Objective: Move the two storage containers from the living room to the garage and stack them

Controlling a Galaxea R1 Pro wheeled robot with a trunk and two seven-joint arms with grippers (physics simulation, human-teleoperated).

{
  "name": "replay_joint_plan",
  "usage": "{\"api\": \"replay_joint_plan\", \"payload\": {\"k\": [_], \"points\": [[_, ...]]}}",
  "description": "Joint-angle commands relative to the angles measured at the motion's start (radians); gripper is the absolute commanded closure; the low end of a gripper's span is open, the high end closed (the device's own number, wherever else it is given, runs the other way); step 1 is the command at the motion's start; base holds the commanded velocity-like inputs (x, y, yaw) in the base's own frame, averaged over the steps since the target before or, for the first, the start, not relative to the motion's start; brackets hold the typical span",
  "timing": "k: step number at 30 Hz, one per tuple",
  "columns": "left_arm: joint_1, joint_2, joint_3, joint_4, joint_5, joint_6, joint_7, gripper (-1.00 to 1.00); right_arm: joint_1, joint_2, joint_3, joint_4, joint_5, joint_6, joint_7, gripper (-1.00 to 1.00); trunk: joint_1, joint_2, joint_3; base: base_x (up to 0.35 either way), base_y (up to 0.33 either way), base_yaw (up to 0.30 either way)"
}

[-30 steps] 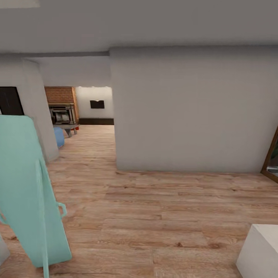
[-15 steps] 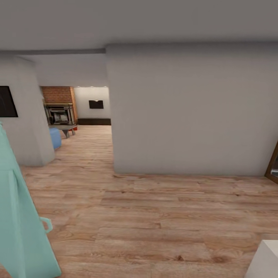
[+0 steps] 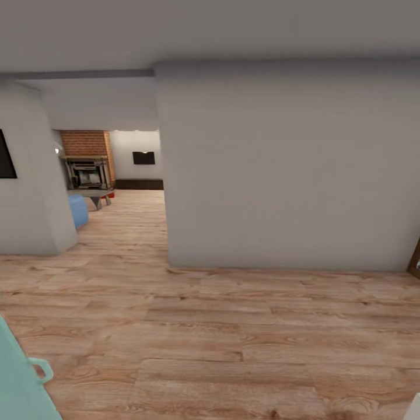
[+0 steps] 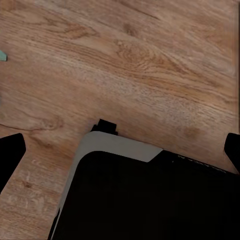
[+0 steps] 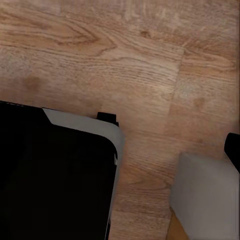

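The two storage containers are out of view. Through the opening ahead I see the living room's brick fireplace (image 3: pixel 87 143), a blue sofa corner (image 3: pixel 77 210) and a low table (image 3: pixel 93 192). A small red shape (image 3: pixel 109 195) by the table is too small to identify. In the left wrist view my left gripper (image 4: pixel 121 152) is open, its black fingertips (image 4: pixel 10 156) at the frame's two sides, over wood floor and my dark base (image 4: pixel 145 200). My right gripper (image 5: pixel 122 150) shows one fingertip (image 5: pixel 233 150) far out at the edge, so it stands open and holds nothing.
A grey wall block (image 3: pixel 280 163) stands straight ahead, and the passage runs along its left side, past a grey pillar (image 3: pixel 29 192). A mint-green panel with a handle (image 3: pixel 20 382) is at lower left. A white box (image 5: pixel 205 195) lies close to my right side.
The camera has advanced: the mint-green panel has slid out toward the lower left and the white box toward the lower right corner. The wall now looms larger.
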Motion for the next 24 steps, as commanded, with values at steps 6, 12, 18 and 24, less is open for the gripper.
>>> {"api": "replay_joint_plan", "payload": {"k": [6,12,18,24], "points": [[-0.001,0.0,-0.008,0.0,0.008,-0.002,0.002,-1.0,-0.001,0.0,0.008,0.003,-0.01,-0.006,0.001,-1.0,0.001,-0.001,-0.002,0.323,-0.002,0.0],[-0.001,0.0,-0.008,0.0,0.008,-0.002,0.003,-1.0,-0.001,0.001,0.005,0.003,-0.01,-0.007,0.001,-1.0,0.001,-0.001,-0.002,0.323,0.0,0.0],[-0.001,0.0,-0.008,0.0,0.008,-0.002,0.002,-1.0,-0.001,0.002,-0.001,0.003,-0.01,-0.009,0.002,-1.0,0.001,-0.001,-0.002,0.323,0.0,0.0],[-0.001,0.0,-0.008,0.0,0.008,-0.002,0.003,-1.0,-0.001,0.002,-0.002,0.003,-0.01,-0.01,0.003,-1.0,0.001,-0.001,-0.002,0.323,0.0,0.009]]}}
